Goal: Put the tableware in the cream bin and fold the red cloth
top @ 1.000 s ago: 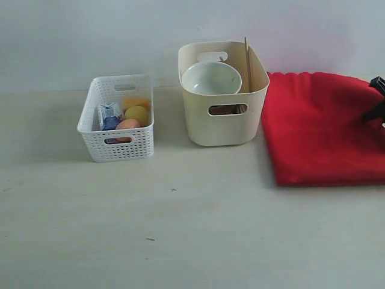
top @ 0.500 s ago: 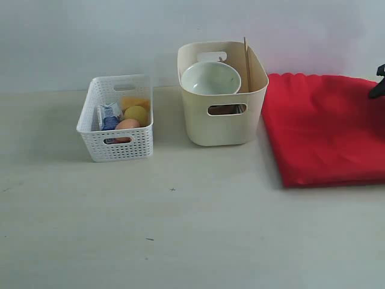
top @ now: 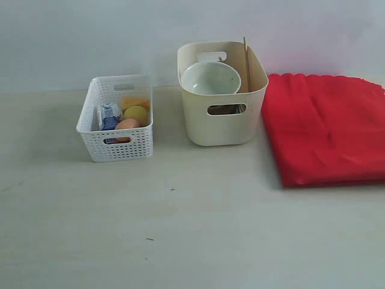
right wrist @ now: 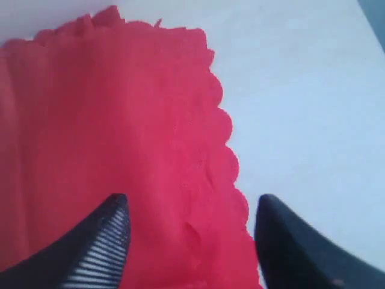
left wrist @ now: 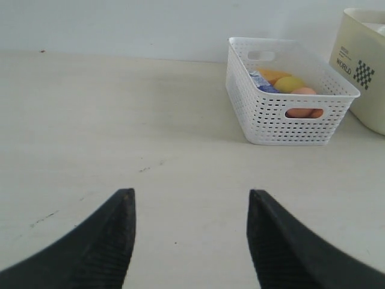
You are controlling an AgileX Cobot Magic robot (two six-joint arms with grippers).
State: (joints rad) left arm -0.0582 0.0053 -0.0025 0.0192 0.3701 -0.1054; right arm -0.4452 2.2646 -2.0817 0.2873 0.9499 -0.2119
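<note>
The cream bin [top: 222, 123] stands at the back middle of the table. A pale green bowl [top: 210, 78] leans inside it, wooden chopsticks [top: 246, 63] stick up at its right side, and something steel shows through its front handle cut-out. The red cloth [top: 328, 129] lies folded flat to the right of the bin, running off the view's right edge. My right gripper [right wrist: 189, 223] is open above the scalloped edge of the red cloth [right wrist: 108, 132], holding nothing. My left gripper [left wrist: 191, 208] is open over bare table. Neither gripper shows in the exterior view.
A white lattice basket [top: 117, 120] with a small blue-white carton [top: 109, 115], a lemon [top: 136, 114] and other food stands left of the bin. The left wrist view shows the white lattice basket [left wrist: 289, 99] ahead, with the cream bin's corner [left wrist: 361, 66] beyond it.
The right gripper, seen at the exterior view's right edge over the cloth, has drawn back out of that view. The cloth now lies still and flat.
</note>
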